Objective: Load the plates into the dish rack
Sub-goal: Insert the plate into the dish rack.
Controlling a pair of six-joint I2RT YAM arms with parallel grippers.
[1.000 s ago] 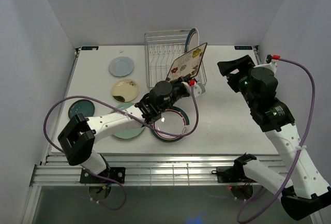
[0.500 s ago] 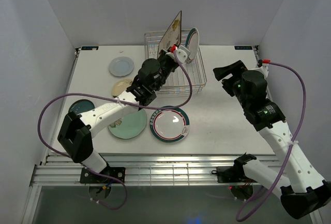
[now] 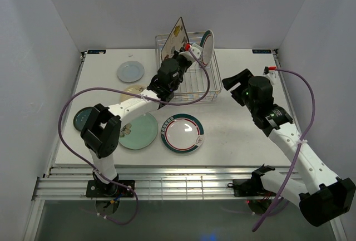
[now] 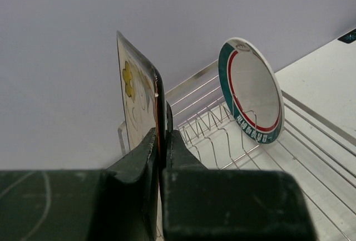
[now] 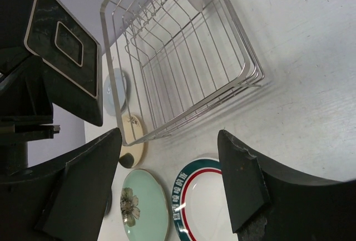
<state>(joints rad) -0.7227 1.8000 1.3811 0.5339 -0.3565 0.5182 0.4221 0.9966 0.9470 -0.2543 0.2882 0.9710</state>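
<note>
The left arm (image 3: 130, 104) rises from its base at the lower left of the frame, bends at the elbow and stretches to the upper middle. There the left claw (image 3: 179, 56) is pinched tight on the lower edge of a square plate (image 3: 177, 34), which it holds upright on edge. The right arm (image 3: 289, 141) leans from the lower right corner toward the middle right, where the right claw (image 3: 233, 80) hangs pointing left, its jaws spread wide with nothing between them.
</note>
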